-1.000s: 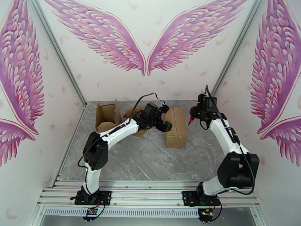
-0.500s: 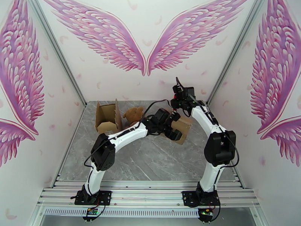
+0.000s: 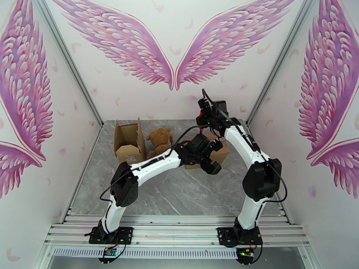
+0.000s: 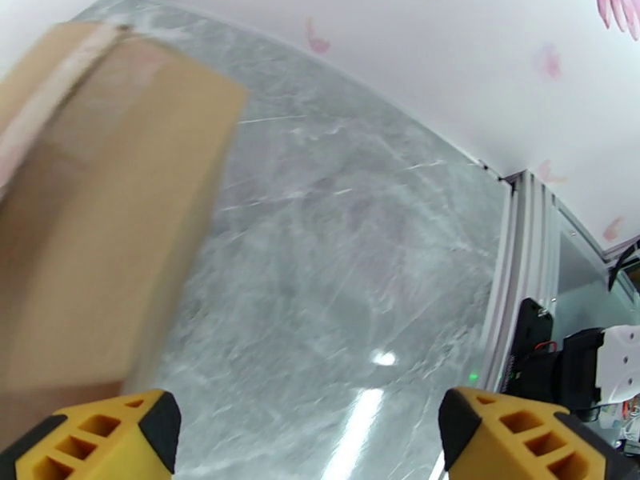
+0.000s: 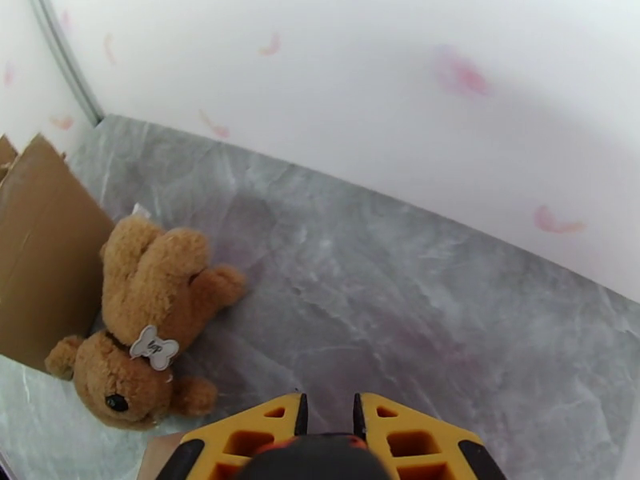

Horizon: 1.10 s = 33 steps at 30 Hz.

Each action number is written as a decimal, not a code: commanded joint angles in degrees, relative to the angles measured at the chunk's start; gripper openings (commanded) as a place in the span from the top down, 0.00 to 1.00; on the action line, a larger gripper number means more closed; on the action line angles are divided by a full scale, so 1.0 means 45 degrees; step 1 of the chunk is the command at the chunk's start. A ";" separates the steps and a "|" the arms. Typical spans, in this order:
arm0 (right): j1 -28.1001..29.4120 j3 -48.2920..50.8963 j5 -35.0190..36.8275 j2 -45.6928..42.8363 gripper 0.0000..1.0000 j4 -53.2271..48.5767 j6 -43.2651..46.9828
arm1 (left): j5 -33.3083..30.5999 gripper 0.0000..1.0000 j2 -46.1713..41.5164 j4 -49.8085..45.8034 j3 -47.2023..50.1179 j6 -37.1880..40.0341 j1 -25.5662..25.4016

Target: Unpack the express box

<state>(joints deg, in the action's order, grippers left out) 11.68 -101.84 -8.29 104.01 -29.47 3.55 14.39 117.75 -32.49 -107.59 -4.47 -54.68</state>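
One closed cardboard express box (image 3: 221, 152) sits on the grey marble table (image 3: 179, 193), centre-right and towards the back wall. In the overhead view it is partly hidden beneath the left gripper (image 3: 216, 156). The left wrist view shows the box (image 4: 104, 210) with pale tape along its top edge. It lies just beside one yellow finger, not between the two.

The left gripper (image 4: 308, 438) has its fingers spread wide, with only bare table (image 4: 336, 234) between them. Whether a finger touches the box cannot be told.

The right gripper (image 3: 204, 114) hangs raised over the far side of the box, close to the left arm. Its yellow fingers (image 5: 328, 422) are drawn nearly together, leaving a thin slit. Whether they pinch anything cannot be told.

Further left lies a brown teddy bear (image 3: 160, 139), shown on its side in the right wrist view (image 5: 152, 330). Beside it stands an already opened carton (image 3: 127, 142).

Likely hazards:
- The left fingers may close off-centre. One finger would then shove the box, and it would skid across the smooth stone instead of being clamped.
- A skidding or twisting box could bump the bear.
- The two arms sit very near each other over the box, so a downward move by the right could strike the left wrist or its cable.
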 commanded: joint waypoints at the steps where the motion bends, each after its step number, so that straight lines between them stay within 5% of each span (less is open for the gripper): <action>1: -0.0382 -0.0489 0.1819 -0.1402 1.00 -0.0548 -0.0948 | -0.1750 0.09 -0.1741 0.0097 0.0512 0.0574 0.0372; 10: -0.0857 0.3024 0.4290 -0.5011 0.99 -0.1361 -0.1558 | -0.1505 0.07 -0.1759 -0.0324 -0.0522 -0.0218 0.2885; 17: -0.0907 0.5794 0.5156 -0.8096 0.98 -0.2633 -0.1778 | -0.0167 0.06 0.0807 -0.0801 -0.3762 -0.0097 0.4550; 22: -0.0877 0.7603 0.4770 -0.9885 0.99 -0.3450 -0.2351 | 0.1077 0.05 0.3662 -0.2074 -0.7559 0.0374 0.4714; 33: -0.0819 1.0952 0.2943 -1.0486 1.00 -0.1488 -0.4686 | 0.3059 0.08 0.4490 -0.2064 -0.6694 0.0469 0.4601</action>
<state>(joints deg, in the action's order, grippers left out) 7.92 -54.57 7.20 56.71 -41.93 -13.06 23.44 138.32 -39.79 -138.78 -2.85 -33.69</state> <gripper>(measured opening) 0.207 0.929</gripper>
